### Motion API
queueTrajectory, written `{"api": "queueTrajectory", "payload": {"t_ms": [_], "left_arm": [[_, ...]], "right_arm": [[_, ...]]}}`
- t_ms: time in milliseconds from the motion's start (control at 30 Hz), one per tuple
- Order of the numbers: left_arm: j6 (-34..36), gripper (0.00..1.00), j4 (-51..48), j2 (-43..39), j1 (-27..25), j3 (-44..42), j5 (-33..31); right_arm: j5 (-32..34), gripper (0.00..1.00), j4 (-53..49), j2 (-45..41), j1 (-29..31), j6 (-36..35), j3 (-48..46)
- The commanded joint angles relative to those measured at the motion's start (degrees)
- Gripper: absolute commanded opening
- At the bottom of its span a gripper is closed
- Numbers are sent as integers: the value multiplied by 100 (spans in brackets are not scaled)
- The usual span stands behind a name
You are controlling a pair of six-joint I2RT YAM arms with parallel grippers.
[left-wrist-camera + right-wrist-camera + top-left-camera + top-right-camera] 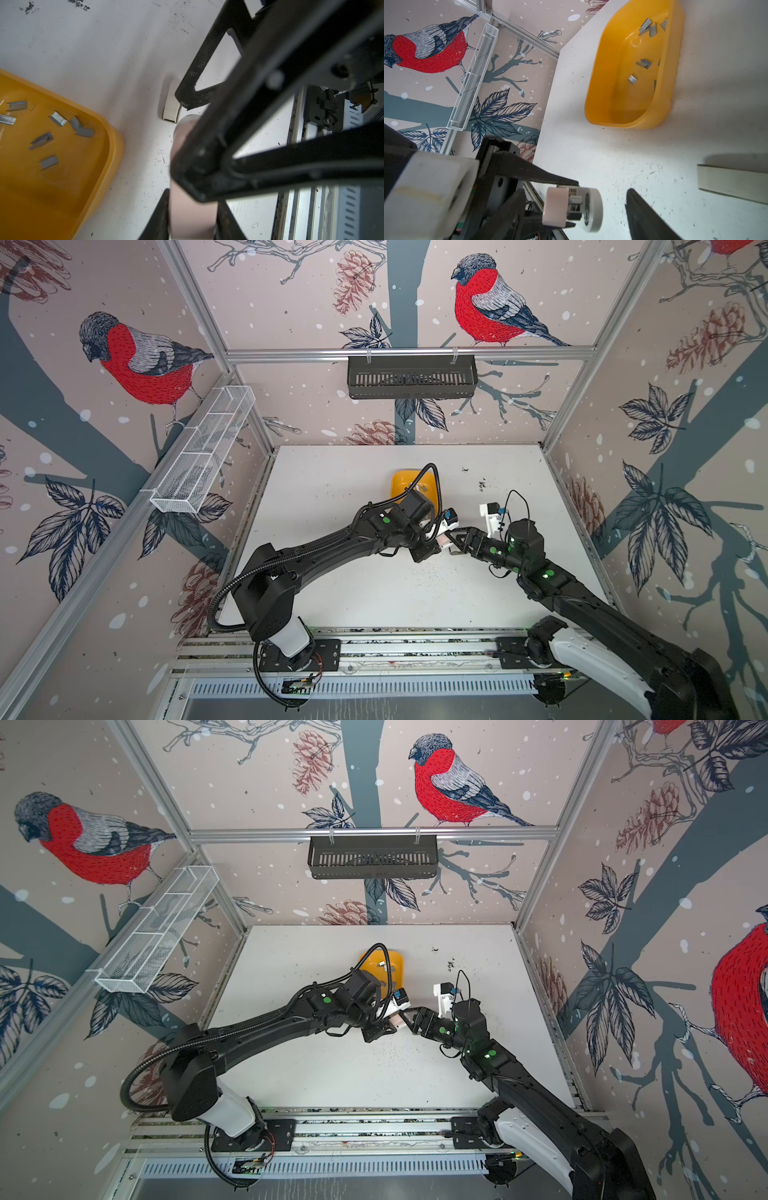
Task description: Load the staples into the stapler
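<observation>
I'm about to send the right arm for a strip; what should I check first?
1. Stapler clamped in left gripper: ok.
2. Right gripper open and empty: ok.
3. Right fingers clear of the stapler: not ok, they flank its end.
4. Staples lying loose in the yellow tray: ok.
5. Stapler's magazine open for loading: cannot tell.
</observation>
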Motion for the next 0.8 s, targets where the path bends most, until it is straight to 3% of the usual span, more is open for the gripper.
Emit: {"api": "queueTrajectory", "payload": {"t_ms": [0,200,500,767], "left_arm": [[44,14,116,-38,-13,13,77],[33,14,116,-73,-12,4,58],[32,14,107,-178,-31,-13,52],[6,14,103,-222,-83,-22,7]], "right_arm": [[134,85,-201,-136,-8,-285,12],[418,100,-973,-609,-53,-671,34],[1222,100,-2488,-1680,-88,-1471,345],[1741,100,-4207,-1822,-88,-2107,1437]]}}
